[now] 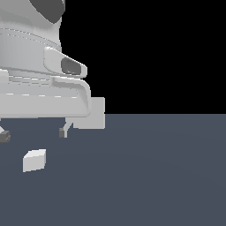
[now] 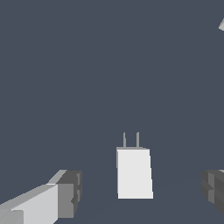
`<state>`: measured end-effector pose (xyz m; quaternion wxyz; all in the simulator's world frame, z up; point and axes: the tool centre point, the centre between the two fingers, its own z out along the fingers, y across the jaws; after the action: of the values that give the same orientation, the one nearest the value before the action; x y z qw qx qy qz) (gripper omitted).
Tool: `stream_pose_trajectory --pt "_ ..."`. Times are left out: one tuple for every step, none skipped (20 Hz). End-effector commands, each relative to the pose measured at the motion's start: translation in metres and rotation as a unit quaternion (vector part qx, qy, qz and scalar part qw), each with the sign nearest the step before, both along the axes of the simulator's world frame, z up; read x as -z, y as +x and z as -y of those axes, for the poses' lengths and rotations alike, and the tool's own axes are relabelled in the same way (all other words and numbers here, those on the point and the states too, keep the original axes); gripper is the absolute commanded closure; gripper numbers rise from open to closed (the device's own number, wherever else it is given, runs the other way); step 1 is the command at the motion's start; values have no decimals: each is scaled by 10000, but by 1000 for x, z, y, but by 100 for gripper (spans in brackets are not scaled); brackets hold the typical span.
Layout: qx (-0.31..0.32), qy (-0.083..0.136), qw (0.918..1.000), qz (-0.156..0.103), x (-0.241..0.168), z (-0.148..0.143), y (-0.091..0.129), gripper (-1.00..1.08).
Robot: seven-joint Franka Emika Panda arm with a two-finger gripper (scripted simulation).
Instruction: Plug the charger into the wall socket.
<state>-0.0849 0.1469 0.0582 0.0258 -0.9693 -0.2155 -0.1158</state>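
Wrist view: small off-white boxy charger (image 2: 134,173) with two thin prongs lies on dark floor between wide-open, empty jaws of gripper (image 2: 142,192). Looks light, rigid, smooth; grip flat side faces, clear of prongs. Upright off-white square wall socket (image 1: 95,114) beyond.

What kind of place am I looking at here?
Probably a simulated test scene, not a real room: a plain grey floor under black emptiness, holding only a blocky charger, a flat wall socket and the end effector.

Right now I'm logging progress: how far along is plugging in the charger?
Nothing is finished. The charger lies loose on the floor, prongs bare. The open gripper hangs above, fingers either side, not touching. Grasping, carrying and plugging into the wall socket remain.
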Motion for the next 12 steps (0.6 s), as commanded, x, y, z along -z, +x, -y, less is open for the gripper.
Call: stream_pose_trajectory --pt "0 -1 10000 -4 6 0 0 -92" --pt "-1 -4 10000 -4 9 0 -1 -92" --pt "-1 -4 10000 -4 13 0 -1 -92" --pt "-1 -4 10000 -4 17 0 -1 -92" --pt "-1 -8 10000 -4 22 0 -1 -92" --pt "-1 -8 10000 -4 27 0 -1 -92" --pt "-1 -8 10000 -4 31 0 -1 -92" --pt "-1 -8 10000 -4 35 0 -1 -92" --pt "-1 -8 10000 -4 38 0 -1 -92" --pt "-1 -8 10000 -4 40 0 -1 -92" --pt "3 -7 10000 -4 43 1 -1 -92" --pt "3 -7 10000 -4 44 1 -1 -92"
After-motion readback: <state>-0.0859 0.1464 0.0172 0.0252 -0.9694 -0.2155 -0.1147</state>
